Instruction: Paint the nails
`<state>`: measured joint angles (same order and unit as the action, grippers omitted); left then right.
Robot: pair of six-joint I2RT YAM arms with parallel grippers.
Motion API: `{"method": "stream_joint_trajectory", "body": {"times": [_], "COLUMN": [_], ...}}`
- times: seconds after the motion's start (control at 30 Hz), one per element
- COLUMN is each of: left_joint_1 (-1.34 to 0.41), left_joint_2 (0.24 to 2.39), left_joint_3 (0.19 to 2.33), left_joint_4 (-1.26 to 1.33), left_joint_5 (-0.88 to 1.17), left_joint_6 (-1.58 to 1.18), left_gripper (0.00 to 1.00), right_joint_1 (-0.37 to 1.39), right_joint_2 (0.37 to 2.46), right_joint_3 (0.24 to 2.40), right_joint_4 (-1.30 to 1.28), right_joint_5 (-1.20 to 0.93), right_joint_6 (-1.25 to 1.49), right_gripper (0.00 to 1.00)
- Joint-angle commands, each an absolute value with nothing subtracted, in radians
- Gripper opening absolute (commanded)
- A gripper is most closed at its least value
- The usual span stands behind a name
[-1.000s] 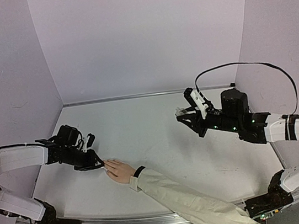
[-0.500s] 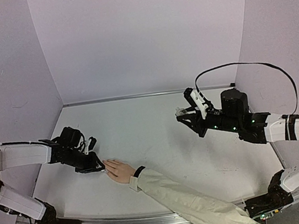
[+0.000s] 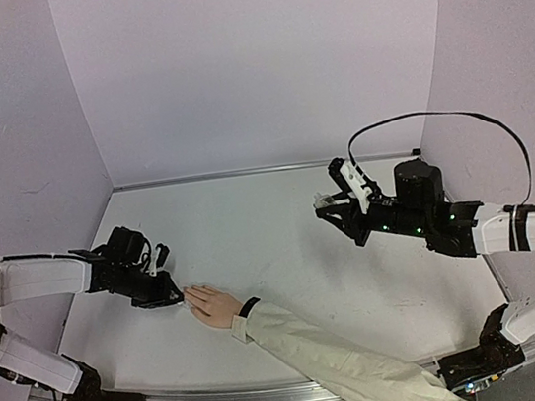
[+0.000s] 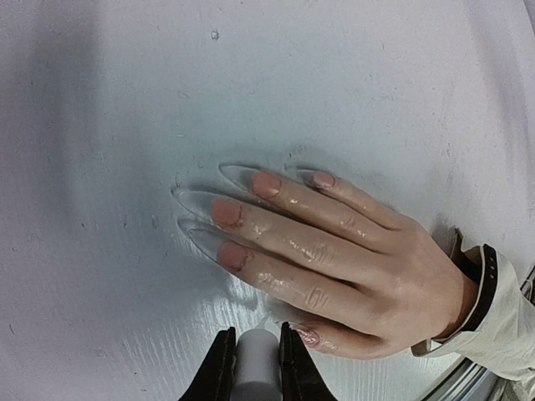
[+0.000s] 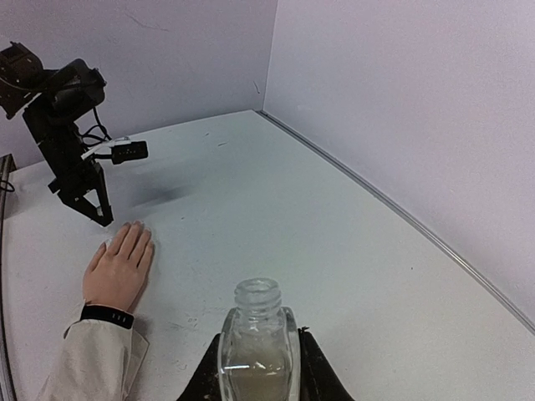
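**Table** [image 3: 251, 223]: pale, with walls along the far, left and right edges.

**Hand** [image 4: 376, 276]: light-skinned and laid palm down near the near edge, toward the near-left corner. The fingers spread toward the left edge. A black wristband [image 4: 486, 288] and a cream sleeve [image 4: 510, 334] run back to the near edge.

**Nails** [image 4: 226, 211]: long and pointed. Four fingernails show pink at the base and clear at the tips. The thumb nail [image 4: 305, 337] looks glossy and lies just beside the held tool.

**Left fingers** [image 4: 221, 376]: closed tight around a white cylinder [image 4: 255, 359], probably the brush handle. They hang low over the table at the thumb side of the hand. No bristles are visible.

**Right fingers** [image 5: 313, 368]: clamped on an uncapped glass bottle [image 5: 255, 334]. The bottle is upright with pale liquid in its lower part. It is held above the right half of the table, well apart from the hand.

**Progress (judgement)**: painting appears to be under way, with the tool now at the thumb. It cannot be told whether the pink on the four fingernails is wet polish or natural colour, so no count of coated nails can be given. The clear tips look uncoated. What seems left is any uncoated nails, further dips into the bottle, and recapping.
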<state>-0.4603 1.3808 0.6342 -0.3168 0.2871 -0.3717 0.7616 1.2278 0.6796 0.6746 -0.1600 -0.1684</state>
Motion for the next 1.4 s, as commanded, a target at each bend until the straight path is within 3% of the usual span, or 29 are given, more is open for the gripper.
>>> {"method": "stream_joint_trajectory", "body": {"times": [0.0, 0.43, 0.7, 0.83, 1.37], "left_joint_1": [-0.463, -0.463, -0.465, -0.485, -0.777], "left_joint_2": [1.325, 1.191, 1.056, 1.080, 1.323], "left_joint_3": [0.671, 0.667, 0.774, 0.855, 1.217], "left_joint_4": [-0.320, -0.411, -0.479, -0.477, -0.456], "left_joint_5": [0.257, 0.252, 0.348, 0.416, 0.373], "left_joint_6": [-0.371, -0.370, -0.371, -0.395, -0.333], "left_gripper": [0.00, 0.00, 0.00, 0.00, 0.00], "right_joint_1": [0.756, 0.756, 0.756, 0.756, 0.773], "right_joint_2": [1.220, 1.209, 1.229, 1.256, 1.395], "right_joint_3": [0.706, 0.703, 0.709, 0.723, 0.752], "right_joint_4": [0.742, 0.743, 0.750, 0.759, 0.878], "right_joint_5": [-0.159, -0.173, -0.196, -0.229, -0.449], "right_joint_6": [-0.164, -0.161, -0.156, -0.147, -0.062], "right_gripper": [0.00, 0.00, 0.00, 0.00, 0.00]}}
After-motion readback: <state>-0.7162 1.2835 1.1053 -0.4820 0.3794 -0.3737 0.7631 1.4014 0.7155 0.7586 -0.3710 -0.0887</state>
